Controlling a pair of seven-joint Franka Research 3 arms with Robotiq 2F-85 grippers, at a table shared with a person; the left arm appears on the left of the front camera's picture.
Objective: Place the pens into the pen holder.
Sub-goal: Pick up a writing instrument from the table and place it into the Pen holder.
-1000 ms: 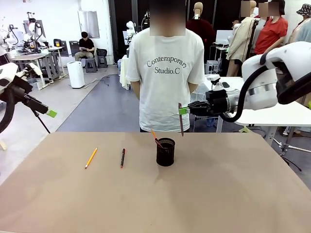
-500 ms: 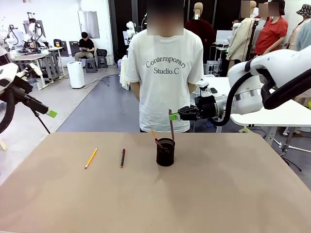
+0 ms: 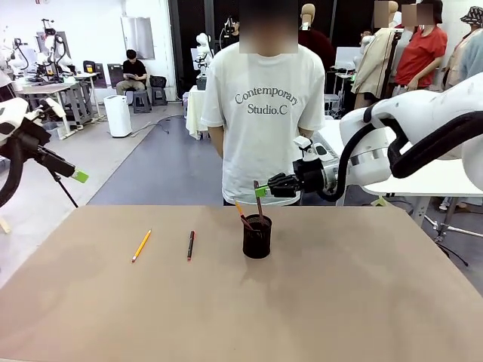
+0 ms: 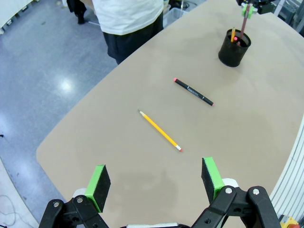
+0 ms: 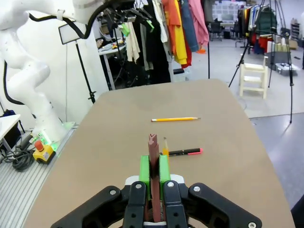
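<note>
- The right jaws are clamping shut on the reddish-brown pen (image 3: 259,202), their green pads (image 5: 144,172) pressing its shaft from both sides and holding it close to upright.
- Over the last second these jaws have been travelling in from the robot's right and coming down. The pen was hanging high and clear of the pen holder (image 3: 256,236); its lower end is now reaching the rim and seemingly dipping just inside.
- An orange stick (image 3: 239,211) is already leaning in the holder, just beside the arriving pen.
- That shift is putting this pen almost in place. Judging from the frames, what is remaining is a little more lowering and a release.
- The left jaws are standing wide open and holding nothing, hovering high off the robot's left edge of the surface (image 3: 339,302).
- Two pens are lying flat on the surface to the robot's left of the holder and well apart from it. The dark pen with red parts (image 3: 190,245) is the nearer, the orange-yellow pencil (image 3: 141,245) the farther.
- A person (image 3: 260,113) is standing behind the holder at the far side.
</note>
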